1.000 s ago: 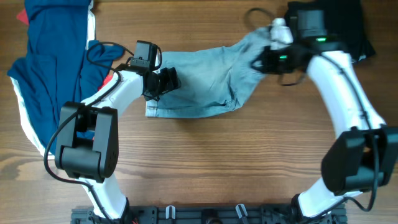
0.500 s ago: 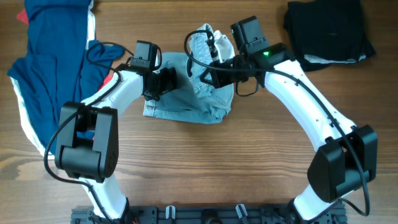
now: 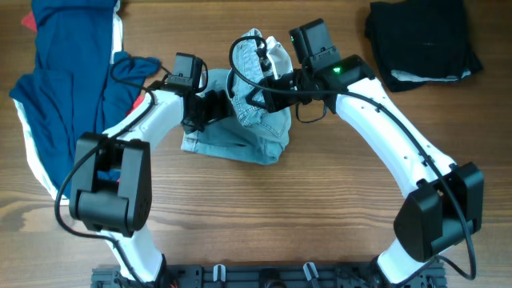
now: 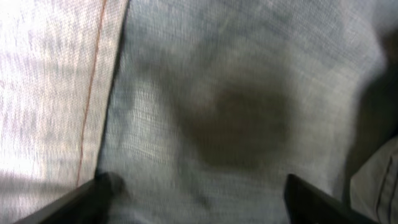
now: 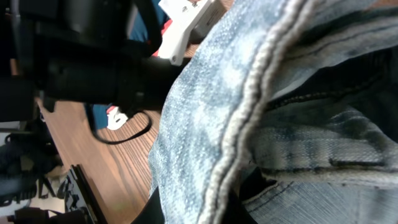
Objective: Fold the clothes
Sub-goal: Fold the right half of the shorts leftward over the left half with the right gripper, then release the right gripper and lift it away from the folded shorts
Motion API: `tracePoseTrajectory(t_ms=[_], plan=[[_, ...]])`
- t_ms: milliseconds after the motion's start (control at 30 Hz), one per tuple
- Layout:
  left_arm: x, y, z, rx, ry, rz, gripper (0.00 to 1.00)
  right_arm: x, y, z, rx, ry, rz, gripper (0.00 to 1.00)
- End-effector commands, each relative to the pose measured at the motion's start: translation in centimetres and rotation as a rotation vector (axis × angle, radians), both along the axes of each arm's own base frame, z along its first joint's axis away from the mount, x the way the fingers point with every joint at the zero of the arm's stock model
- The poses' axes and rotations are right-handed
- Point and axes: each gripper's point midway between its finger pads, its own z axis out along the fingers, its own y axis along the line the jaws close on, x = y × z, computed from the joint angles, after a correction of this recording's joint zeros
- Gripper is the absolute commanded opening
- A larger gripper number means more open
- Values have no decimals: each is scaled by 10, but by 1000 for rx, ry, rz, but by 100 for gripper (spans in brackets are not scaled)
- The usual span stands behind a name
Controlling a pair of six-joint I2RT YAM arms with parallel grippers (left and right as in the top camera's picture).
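The light-blue denim shorts (image 3: 240, 140) lie at the table's middle, their right half lifted and doubled over to the left. My right gripper (image 3: 258, 90) is shut on a seamed edge of the shorts (image 5: 249, 93) and holds it bunched above the lower layer; denim hides most of its fingers (image 5: 158, 208). My left gripper (image 3: 210, 108) rests on the shorts' left part, jaws wide apart, with denim (image 4: 236, 112) filling its view and only the fingertips (image 4: 99, 193) showing at the bottom corners.
A navy-white-red garment (image 3: 72, 72) lies spread at the far left, close to the left arm. A black folded garment (image 3: 424, 36) sits at the back right corner. Bare wood lies in front of the shorts.
My right gripper has carried the shorts' right half leftward from the back right, over the rest. The shorts are now a compact bundle. My left gripper has stayed put.
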Motion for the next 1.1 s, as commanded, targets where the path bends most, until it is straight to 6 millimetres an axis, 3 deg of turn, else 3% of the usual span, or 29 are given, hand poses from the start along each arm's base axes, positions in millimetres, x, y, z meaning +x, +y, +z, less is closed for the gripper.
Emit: tracePoseTrajectory(t_ms=[0,333,633,867,900,933,967,1033,1067], plan=[[5,10,34,28,-59,28,100,0,10,29,67,-48,30,4],[-8,42,77,134,-103,160,100,4,7,25,41,-56,12,4],[-12,125,142,142,-221,506,100,11,10,17,36,-83,24,4],[-18,158,143,124,-199,593,100,12,30,-16,25,-44,72,7],[-18,159,143,125,-198,596,100,9,36,-21,22,-44,90,13],[-19,160,142,125,-195,598,100,5,42,-25,19,-47,114,32],[-19,161,142,126,-195,599,100,0,48,-27,17,-51,136,58],[-19,163,142,136,-197,604,100,-14,66,-28,10,-89,213,96],[-19,163,142,136,-197,604,100,-18,71,-28,10,-99,229,100]])
